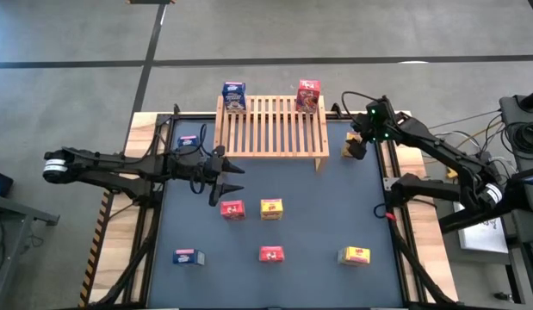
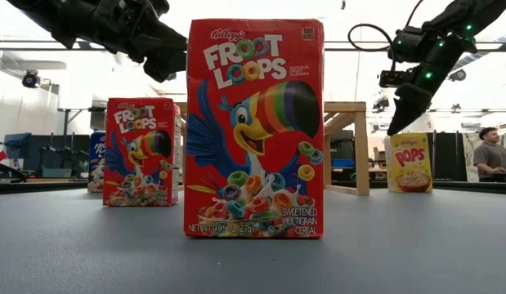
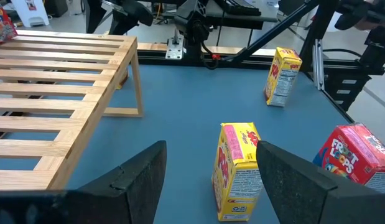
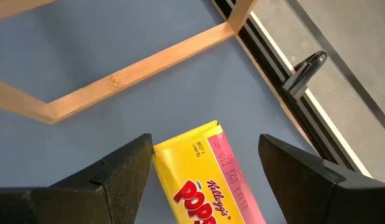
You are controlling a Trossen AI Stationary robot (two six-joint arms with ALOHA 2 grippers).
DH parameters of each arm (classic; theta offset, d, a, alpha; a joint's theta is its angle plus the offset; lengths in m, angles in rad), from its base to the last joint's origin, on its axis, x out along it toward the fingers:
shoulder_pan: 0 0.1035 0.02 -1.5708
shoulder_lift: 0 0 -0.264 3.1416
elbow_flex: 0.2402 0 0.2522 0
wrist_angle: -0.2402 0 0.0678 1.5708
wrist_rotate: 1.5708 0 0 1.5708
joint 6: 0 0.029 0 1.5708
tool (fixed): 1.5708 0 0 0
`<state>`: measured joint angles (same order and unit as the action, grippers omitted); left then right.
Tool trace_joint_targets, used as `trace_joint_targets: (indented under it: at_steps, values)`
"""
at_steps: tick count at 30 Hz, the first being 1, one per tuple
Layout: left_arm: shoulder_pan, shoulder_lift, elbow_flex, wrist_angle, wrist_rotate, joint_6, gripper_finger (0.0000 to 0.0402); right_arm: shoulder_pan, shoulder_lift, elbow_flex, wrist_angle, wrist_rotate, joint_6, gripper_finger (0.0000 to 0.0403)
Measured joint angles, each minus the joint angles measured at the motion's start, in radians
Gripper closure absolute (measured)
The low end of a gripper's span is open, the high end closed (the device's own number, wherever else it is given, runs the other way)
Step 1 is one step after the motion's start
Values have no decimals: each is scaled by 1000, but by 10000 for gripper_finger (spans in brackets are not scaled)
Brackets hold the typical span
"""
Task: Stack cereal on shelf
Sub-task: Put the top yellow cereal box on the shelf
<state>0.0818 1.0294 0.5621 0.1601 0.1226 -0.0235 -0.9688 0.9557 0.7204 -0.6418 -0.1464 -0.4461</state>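
Upright "Froot Loops" box (image 2: 254, 128); "Pops" box (image 4: 208, 183) beneath right gripper (image 4: 204, 171), fingers apart; left gripper (image 3: 208, 180) likewise apart.

a robotics lab — workbenches (image 2: 40, 155), cables (image 1: 473, 142), concrete floor (image 1: 77, 52).

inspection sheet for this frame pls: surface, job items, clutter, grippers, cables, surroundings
Surface: dark blue mat on a wooden table, bare between boxes.
Job's things: wooden shelf at the far edge, with a blue box and a red box on top; seven boxes off it, including a yellow box beside the shelf's right end.
Clutter: nothing seen.
Grippers: left gripper open, in front of the shelf's left part; right gripper open, above the yellow box.
Cables: black cable loop at the right arm's wrist.
Surroundings: seated person behind the table.
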Motion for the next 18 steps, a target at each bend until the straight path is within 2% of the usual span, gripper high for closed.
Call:
trace_joint_targets:
  at_steps: [18]
  values:
    - [0,0,0,-4,0,0,169,-1,-48,30,-43,-57,2,117]
